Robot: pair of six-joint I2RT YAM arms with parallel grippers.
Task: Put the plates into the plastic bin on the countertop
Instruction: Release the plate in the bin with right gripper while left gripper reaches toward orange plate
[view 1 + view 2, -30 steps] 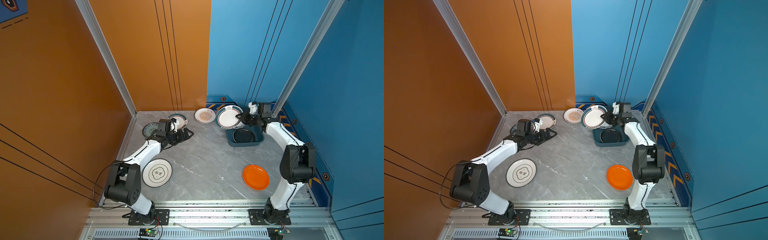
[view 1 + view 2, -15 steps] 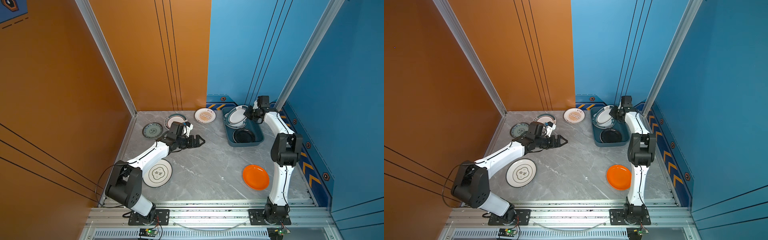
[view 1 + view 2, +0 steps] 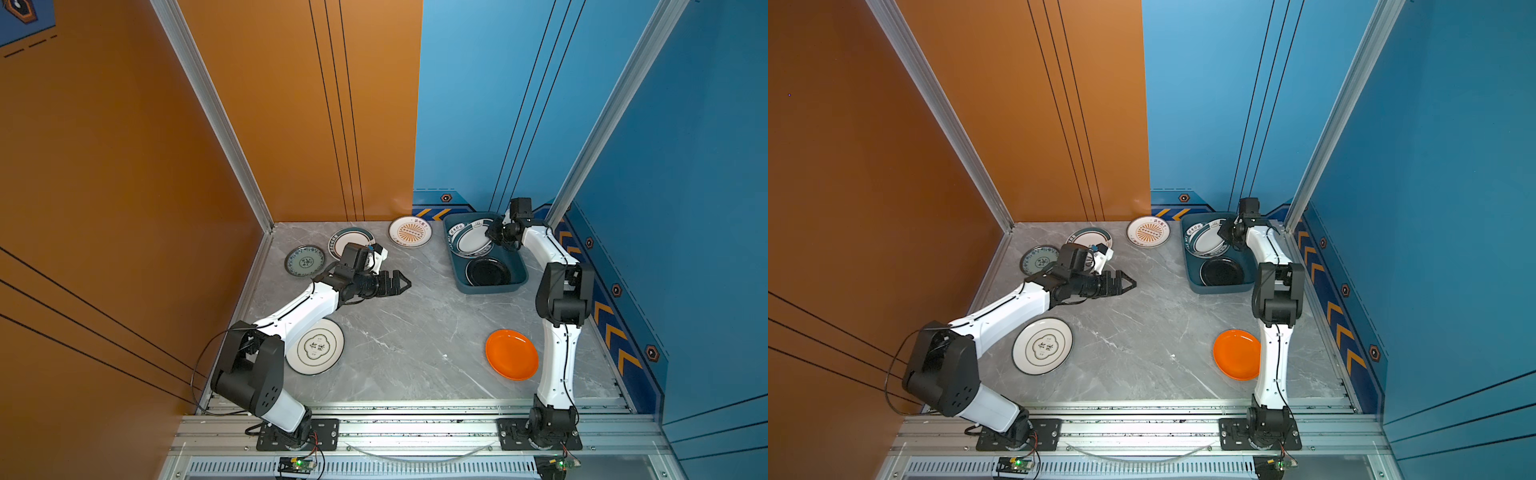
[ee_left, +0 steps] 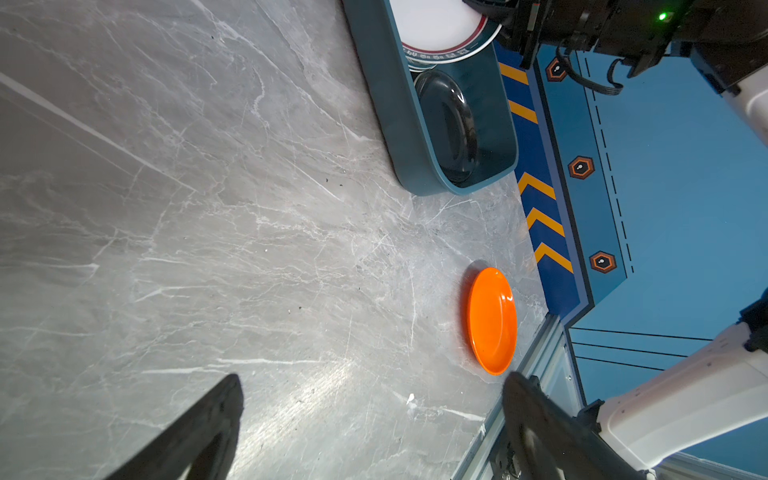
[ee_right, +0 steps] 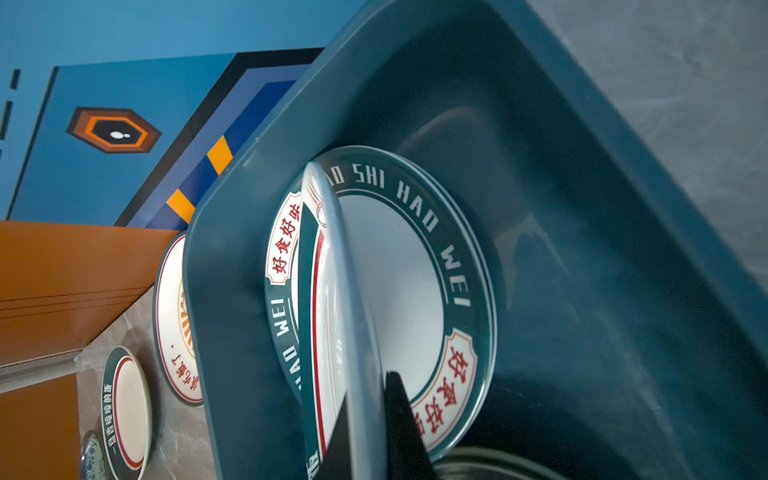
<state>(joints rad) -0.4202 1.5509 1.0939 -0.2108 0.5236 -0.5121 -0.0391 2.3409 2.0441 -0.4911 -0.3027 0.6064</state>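
Inside the dark teal plastic bin (image 3: pixel 486 289) my right gripper (image 3: pixel 493 237) clamps the thin rim of a tilted white, green-rimmed round plate (image 3: pixel 469 243), stiff and slick I judge; my left gripper (image 3: pixel 401 284) gapes empty, well apart from the bin.

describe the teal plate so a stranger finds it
On the grey countertop, find the far corner by the orange wall. The teal plate lies nearest that wall. The green-rimmed plate beside it has a white centre; this one is patterned all over.
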